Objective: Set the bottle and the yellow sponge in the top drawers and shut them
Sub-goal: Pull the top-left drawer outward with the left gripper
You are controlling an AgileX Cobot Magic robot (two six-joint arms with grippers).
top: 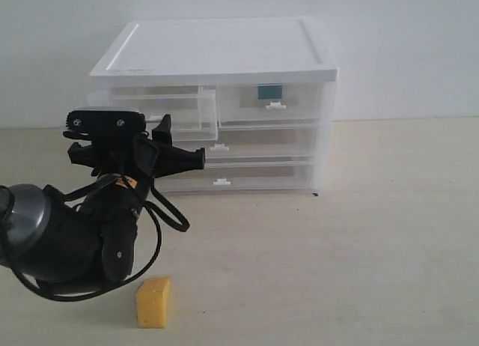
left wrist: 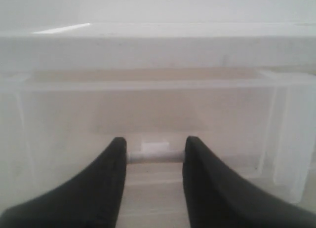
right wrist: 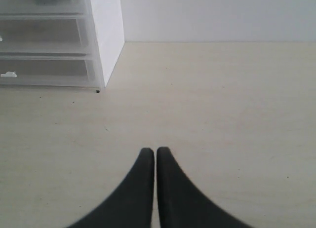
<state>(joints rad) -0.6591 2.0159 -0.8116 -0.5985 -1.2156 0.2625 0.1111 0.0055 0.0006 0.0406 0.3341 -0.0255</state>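
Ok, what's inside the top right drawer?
Probably the bottle: only a dark teal patch shows through the top right drawer front; the rest is blurred.

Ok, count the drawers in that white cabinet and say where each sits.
4. The top-left drawer, pulled out; the top-right drawer, shut; the full-width middle drawer beneath them; the full-width bottom drawer lowest. None appears hidden.

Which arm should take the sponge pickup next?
Left. The yellow sponge lies on that side, near the left gripper at the pulled-out drawer; the right gripper sits shut beyond the cabinet.
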